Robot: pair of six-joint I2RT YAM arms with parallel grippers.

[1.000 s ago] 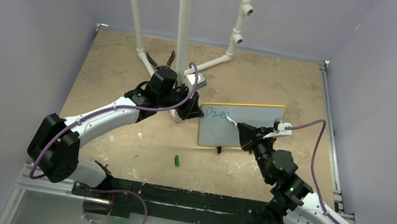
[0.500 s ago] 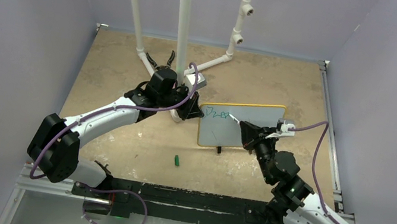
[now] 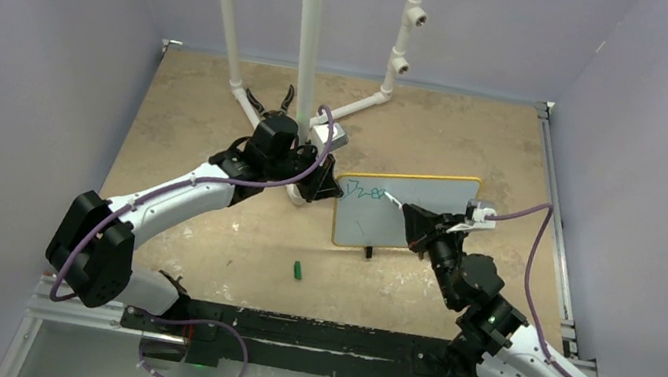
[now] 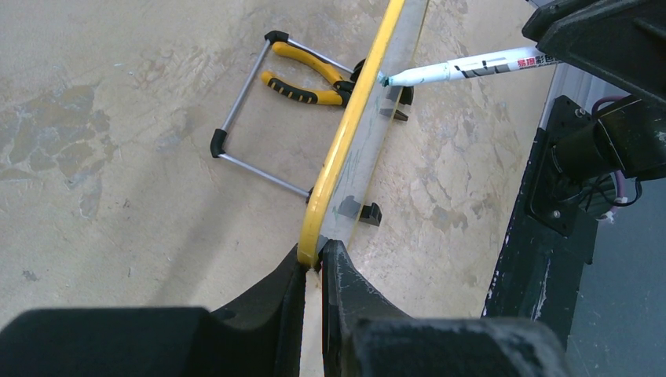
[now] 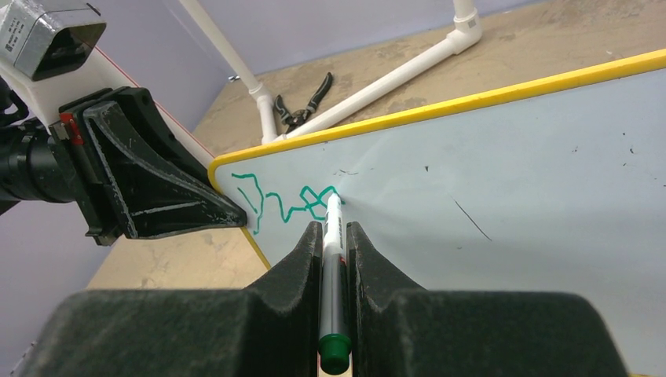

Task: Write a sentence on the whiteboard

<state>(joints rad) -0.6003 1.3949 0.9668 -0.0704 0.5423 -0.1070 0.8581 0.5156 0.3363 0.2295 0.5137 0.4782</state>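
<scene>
The whiteboard stands tilted on the tan table, yellow-rimmed, its white face toward the right arm. My left gripper is shut on the board's left rim corner. My right gripper is shut on a green-capped marker, whose tip touches the board at the end of the sentence. The sentence is a few green letters near the top left corner. In the left wrist view the marker meets the board edge-on.
Yellow-handled pliers lie behind the board near its wire stand. White PVC pipes rise at the back centre. A small green marker cap lies on the table in front of the board.
My right gripper has shifted the marker tip slightly on the board and the green lettering has grown by a stroke. The left gripper and the board have stayed put.
</scene>
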